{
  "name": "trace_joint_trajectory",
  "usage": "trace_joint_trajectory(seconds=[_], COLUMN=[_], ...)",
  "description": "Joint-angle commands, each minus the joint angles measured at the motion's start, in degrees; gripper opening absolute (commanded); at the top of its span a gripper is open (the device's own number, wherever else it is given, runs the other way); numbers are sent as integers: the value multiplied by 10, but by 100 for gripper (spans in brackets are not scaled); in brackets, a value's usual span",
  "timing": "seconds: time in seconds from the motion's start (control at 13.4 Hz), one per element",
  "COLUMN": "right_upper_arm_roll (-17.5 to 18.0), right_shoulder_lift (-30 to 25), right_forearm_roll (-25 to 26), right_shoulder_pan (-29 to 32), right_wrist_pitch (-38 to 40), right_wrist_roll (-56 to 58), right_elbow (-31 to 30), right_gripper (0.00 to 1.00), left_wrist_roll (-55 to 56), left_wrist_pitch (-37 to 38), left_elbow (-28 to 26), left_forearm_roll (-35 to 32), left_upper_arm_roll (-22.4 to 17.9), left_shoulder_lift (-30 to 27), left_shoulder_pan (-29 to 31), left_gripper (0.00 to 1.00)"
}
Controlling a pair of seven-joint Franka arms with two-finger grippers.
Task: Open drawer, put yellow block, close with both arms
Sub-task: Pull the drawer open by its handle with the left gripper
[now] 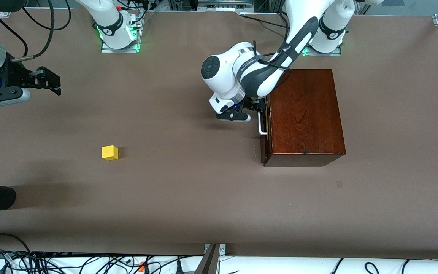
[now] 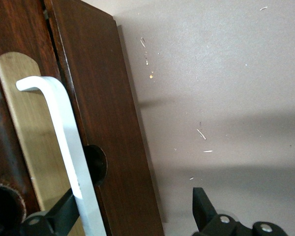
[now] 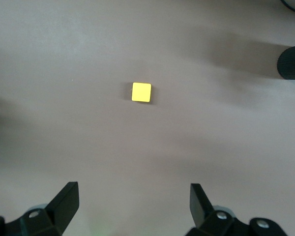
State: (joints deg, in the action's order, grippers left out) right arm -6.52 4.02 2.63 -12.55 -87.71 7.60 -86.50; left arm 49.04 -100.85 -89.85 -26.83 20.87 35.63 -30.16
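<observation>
Brown matting covers the surface (image 1: 188,198). At the drawer (image 1: 265,125), the left tool (image 2: 137,211) straddles the white handle (image 2: 64,142), fingers spread, nothing gripped; closing squarely on the bar and pulling straight out should open it cleanly. The right tool (image 3: 132,204) waits open, high above the yellow block (image 1: 110,152), which lies well apart from the drawer, toward the right arm's end.

Drawer (image 1: 265,125): glossy polished dark wood, smooth white handle (image 1: 261,125), brass-look backplate (image 2: 27,147). Yellow block (image 1: 110,152) matt, smooth. Table (image 1: 165,209) matt brown.
</observation>
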Motion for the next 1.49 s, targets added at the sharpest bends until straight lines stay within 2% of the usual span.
trace_joint_trajectory(seconds=[0.0,0.45,0.67,0.9,1.42], right_upper_arm_roll=[-2,-2,-2,-2,-2], right_shoulder_lift=[6,6,6,6,6], right_forearm_roll=[6,6,7,6,6], right_shoulder_pan=[-2,-2,-2,-2,-2], right_wrist_pitch=[13,12,12,12,12], right_wrist_roll=[9,8,8,8,8], right_elbow=[16,16,16,16,16], right_gripper=[100,100,100,100,100], left_wrist_roll=[4,8,9,10,13], left_wrist_pitch=[-43,-137,-139,-138,-138], left_elbow=[-3,0,25,60,84], left_forearm_roll=[34,76,93,96,106], left_upper_arm_roll=[1,1,1,1,1], left_shoulder_lift=[-6,3,8,39,38], left_shoulder_pan=[-1,-18,-38,-60,-61], left_gripper=[100,100,100,100,100])
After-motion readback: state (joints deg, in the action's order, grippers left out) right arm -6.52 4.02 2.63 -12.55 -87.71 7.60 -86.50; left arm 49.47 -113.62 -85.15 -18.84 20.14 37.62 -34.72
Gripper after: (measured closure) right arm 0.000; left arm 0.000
